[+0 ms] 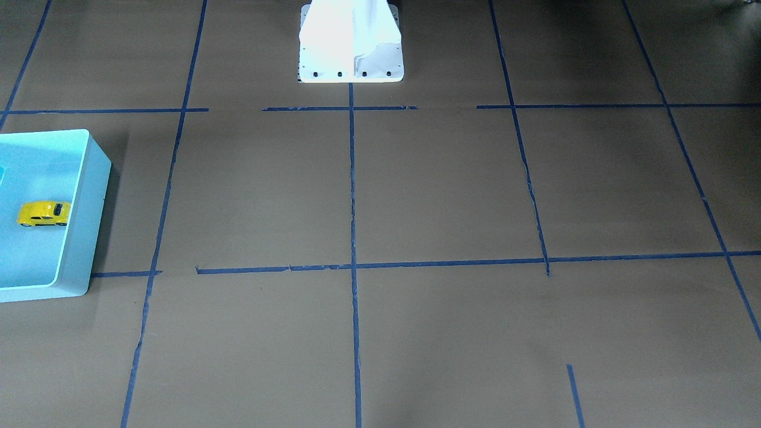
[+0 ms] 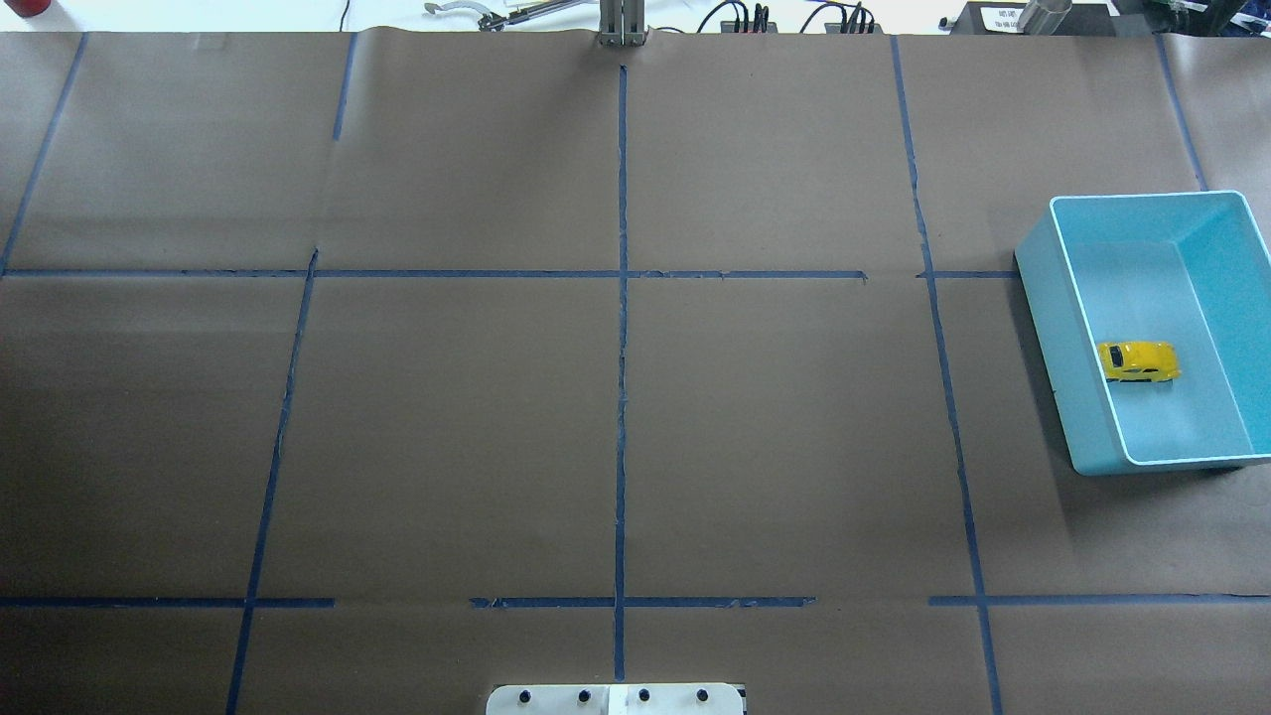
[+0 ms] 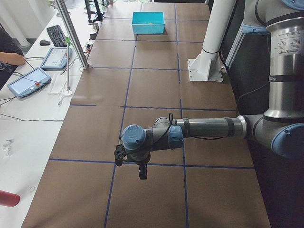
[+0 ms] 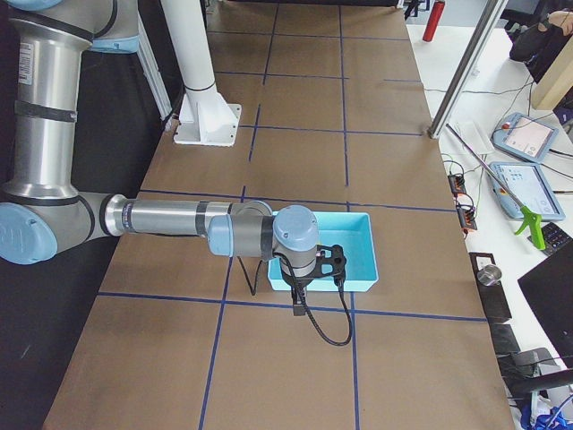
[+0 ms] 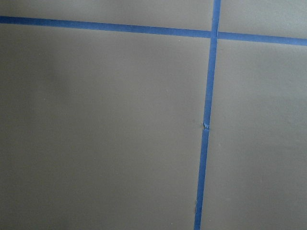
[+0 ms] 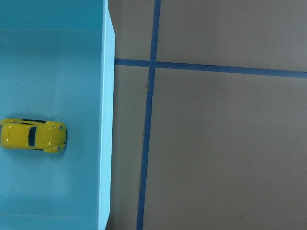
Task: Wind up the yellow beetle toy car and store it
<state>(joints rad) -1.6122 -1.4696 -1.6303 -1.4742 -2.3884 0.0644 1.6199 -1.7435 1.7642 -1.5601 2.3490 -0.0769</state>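
The yellow toy car (image 2: 1139,360) rests on its wheels on the floor of the turquoise bin (image 2: 1051,298), roughly mid-floor. The bin stands at the robot's right end of the brown surface (image 2: 447,417). The right gripper (image 4: 298,307) hangs over the surface by the bin's outer wall, near the car but not touching it. The left gripper (image 3: 141,174) hangs at the opposite end, well apart from the car. Both grippers are spread open.
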